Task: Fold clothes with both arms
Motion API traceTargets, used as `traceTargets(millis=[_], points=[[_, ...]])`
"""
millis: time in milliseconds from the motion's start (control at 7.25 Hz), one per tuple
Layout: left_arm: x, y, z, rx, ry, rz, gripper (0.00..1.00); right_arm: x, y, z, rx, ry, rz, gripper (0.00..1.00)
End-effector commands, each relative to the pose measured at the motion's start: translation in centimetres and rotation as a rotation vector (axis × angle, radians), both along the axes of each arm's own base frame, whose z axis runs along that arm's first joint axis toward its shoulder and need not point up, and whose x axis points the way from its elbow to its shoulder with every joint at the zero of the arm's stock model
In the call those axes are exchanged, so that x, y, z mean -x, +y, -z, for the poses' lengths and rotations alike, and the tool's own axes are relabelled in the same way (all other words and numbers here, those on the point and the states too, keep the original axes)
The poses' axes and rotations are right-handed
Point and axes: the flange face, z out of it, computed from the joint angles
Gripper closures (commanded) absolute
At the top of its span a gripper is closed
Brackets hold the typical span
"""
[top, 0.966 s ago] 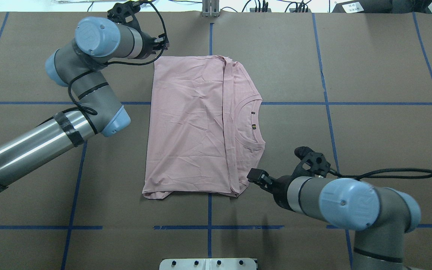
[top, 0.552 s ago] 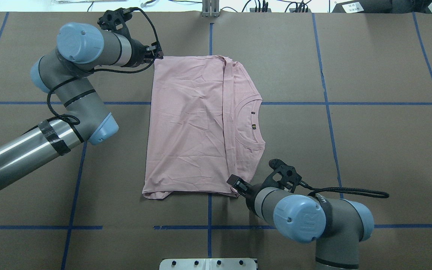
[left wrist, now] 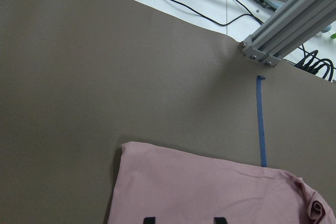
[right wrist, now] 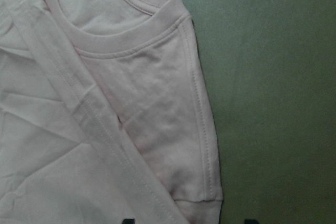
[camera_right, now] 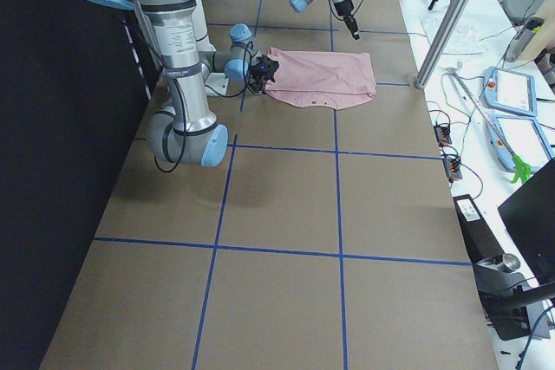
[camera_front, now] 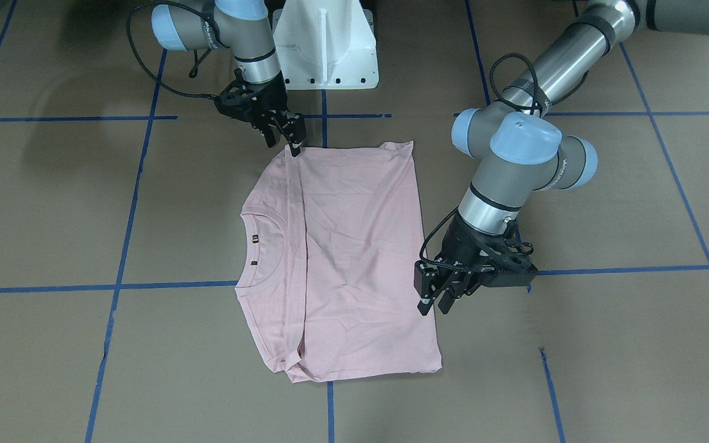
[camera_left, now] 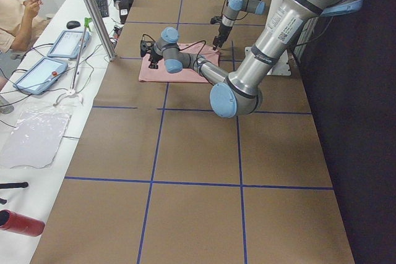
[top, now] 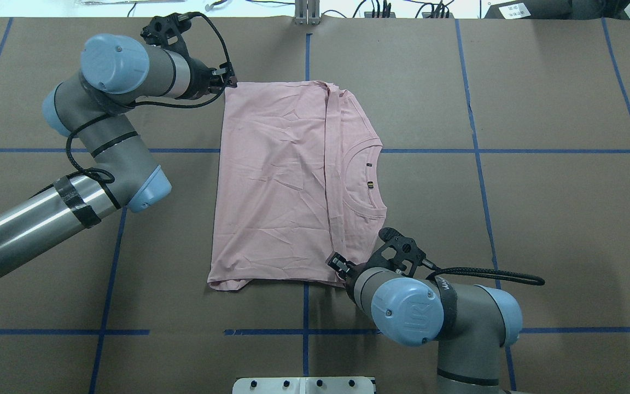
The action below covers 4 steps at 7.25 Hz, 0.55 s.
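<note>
The pale pink T-shirt (top: 276, 186) lies folded flat on the brown table, plain side up, with its collar toward the right in the overhead view. It also shows in the front view (camera_front: 354, 258). My left gripper (top: 230, 81) is open and hovers at the shirt's far left corner; its wrist view shows that corner (left wrist: 210, 192) just ahead of the spread fingertips (left wrist: 149, 219). My right gripper (top: 337, 262) is open at the shirt's near edge, over the folded sleeve (right wrist: 173, 129). Neither gripper holds any cloth.
Blue tape lines (top: 473, 150) mark a grid on the table. The white pedestal base (camera_front: 324, 43) stands at the robot's side. An aluminium post (left wrist: 283, 30) rises at the far edge, with cables, tablets (camera_left: 68, 44) and an operator beyond it.
My right arm has swung left, moving its gripper from beside the shirt's near right corner to the near edge. My left gripper has shifted slightly left at the far left corner.
</note>
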Motion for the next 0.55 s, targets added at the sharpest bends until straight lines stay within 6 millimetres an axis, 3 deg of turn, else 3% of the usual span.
traceTargets(millis=[0, 414], points=[[-0.09, 0.07, 0.00, 0.000, 0.000, -0.001, 0.52, 0.31, -0.20, -0.20, 0.004, 0.042, 0.003, 0.29], [-0.09, 0.06, -0.02, 0.001, -0.001, -0.001, 0.52, 0.50, -0.31, 0.11, 0.008, 0.059, 0.004, 0.39]])
